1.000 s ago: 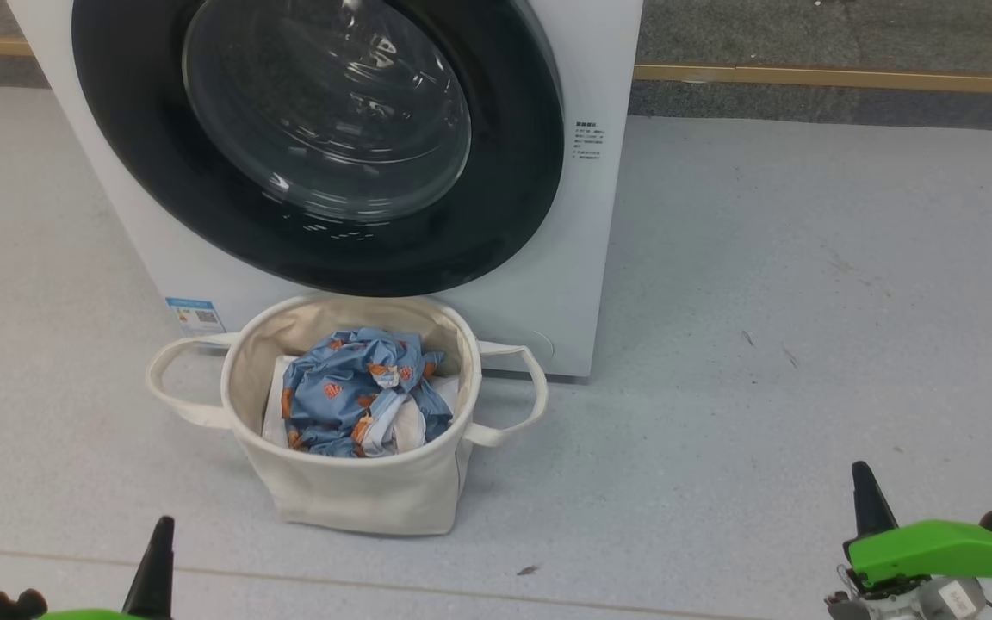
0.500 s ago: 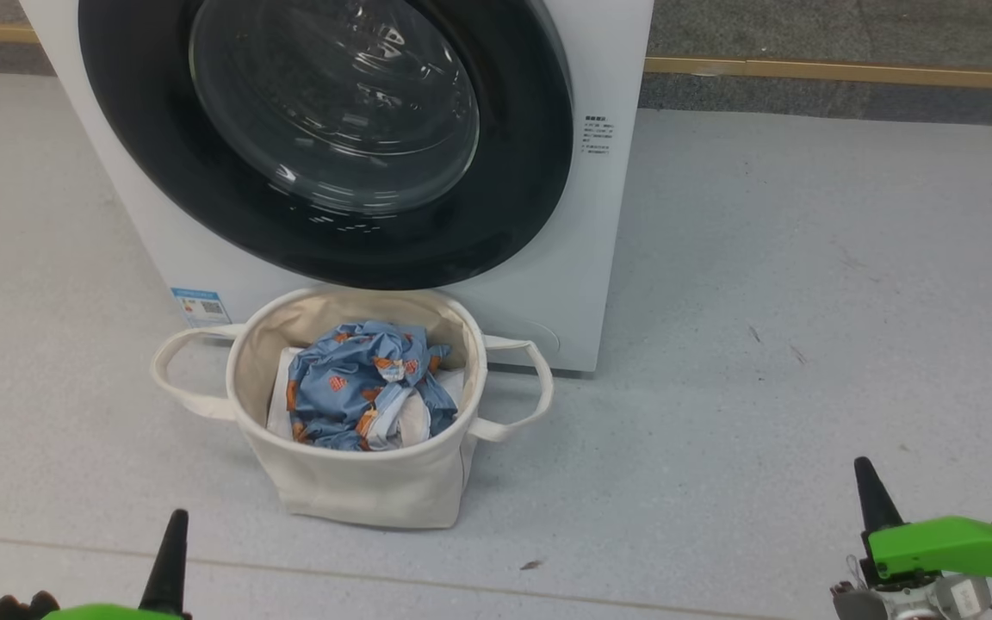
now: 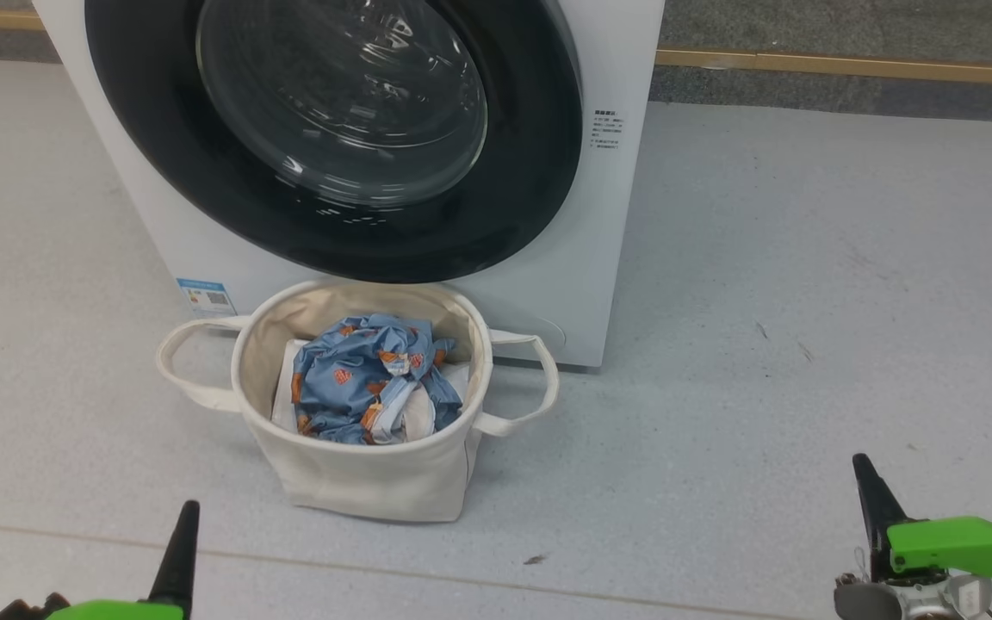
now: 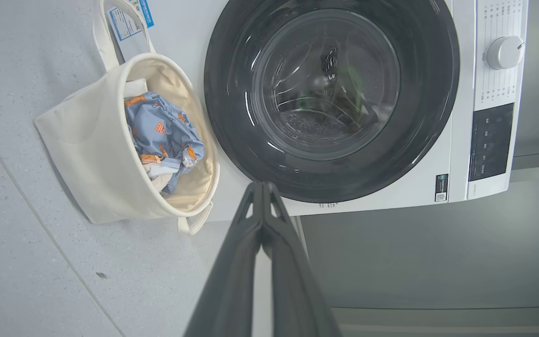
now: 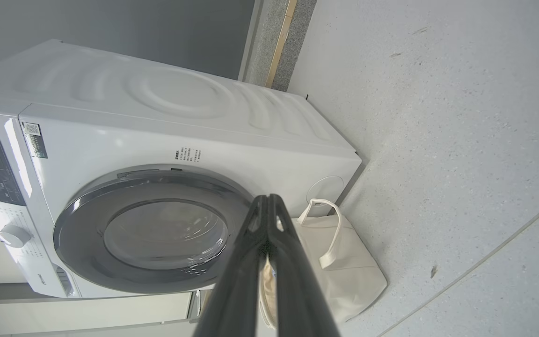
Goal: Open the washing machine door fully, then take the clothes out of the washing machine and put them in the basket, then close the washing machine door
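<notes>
Now the washing machine door point(image 3: 332, 138) sits shut, with the bear-print clothes point(image 3: 367, 387) bundled in the basket point(image 3: 358, 474) at its six o'clock. The job looks done, so the left gripper point(image 4: 262, 192) and right gripper point(image 5: 267, 202) hang back, fingers pressed together, empty.

Pale grey speckled floor point(image 3: 806, 258) with a thin seam point(image 3: 332, 566), tan strip point(image 3: 849, 65) along the dark wall base point(image 3: 849, 88)

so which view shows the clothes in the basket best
Head view: it looks down into the basket onto the clothes. Left wrist view sees them sideways, partly behind the rim. Right wrist view catches the basket's outer wall.
</notes>
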`<state>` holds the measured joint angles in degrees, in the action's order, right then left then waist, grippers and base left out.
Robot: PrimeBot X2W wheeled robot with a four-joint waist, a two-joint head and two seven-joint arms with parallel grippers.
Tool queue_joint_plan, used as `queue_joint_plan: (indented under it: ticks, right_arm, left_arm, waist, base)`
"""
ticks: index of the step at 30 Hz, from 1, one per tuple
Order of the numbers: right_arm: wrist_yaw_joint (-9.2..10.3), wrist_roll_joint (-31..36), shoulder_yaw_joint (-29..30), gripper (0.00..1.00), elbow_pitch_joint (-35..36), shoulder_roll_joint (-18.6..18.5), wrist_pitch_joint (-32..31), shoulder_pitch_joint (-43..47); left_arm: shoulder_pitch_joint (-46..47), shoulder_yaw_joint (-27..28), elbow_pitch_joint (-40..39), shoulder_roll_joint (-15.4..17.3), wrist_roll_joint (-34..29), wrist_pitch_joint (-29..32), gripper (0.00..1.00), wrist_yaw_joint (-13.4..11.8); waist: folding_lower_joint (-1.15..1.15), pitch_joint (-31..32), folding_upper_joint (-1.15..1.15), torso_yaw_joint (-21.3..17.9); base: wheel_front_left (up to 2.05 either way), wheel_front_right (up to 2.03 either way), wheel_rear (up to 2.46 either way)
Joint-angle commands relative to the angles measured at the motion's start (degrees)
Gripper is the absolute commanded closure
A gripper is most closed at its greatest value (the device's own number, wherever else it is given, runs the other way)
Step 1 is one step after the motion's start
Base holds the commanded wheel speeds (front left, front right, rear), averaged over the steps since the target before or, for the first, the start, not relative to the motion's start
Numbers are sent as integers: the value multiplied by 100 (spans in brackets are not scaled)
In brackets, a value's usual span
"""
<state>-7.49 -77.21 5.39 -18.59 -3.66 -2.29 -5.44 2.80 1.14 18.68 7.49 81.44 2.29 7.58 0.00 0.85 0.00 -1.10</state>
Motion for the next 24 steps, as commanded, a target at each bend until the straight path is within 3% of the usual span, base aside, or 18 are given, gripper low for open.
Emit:
queue_joint_plan:
  ticks: [1, 24]
  right_arm:
    - [-1, -102, -63, 100, 245, 4, -42, -125]
    - [0, -1494, 115, 100, 457, 79, -421, -74]
  left_arm:
    - [326, 219, -225, 25, 76, 36, 100, -7]
    - [339, 541, -465, -461, 1071, 422, 100, -9]
  waist:
    - [0, -2, 0, 3]
    - [0, -102, 0, 110]
  base:
    - [0, 0, 0]
    - [0, 0, 0]
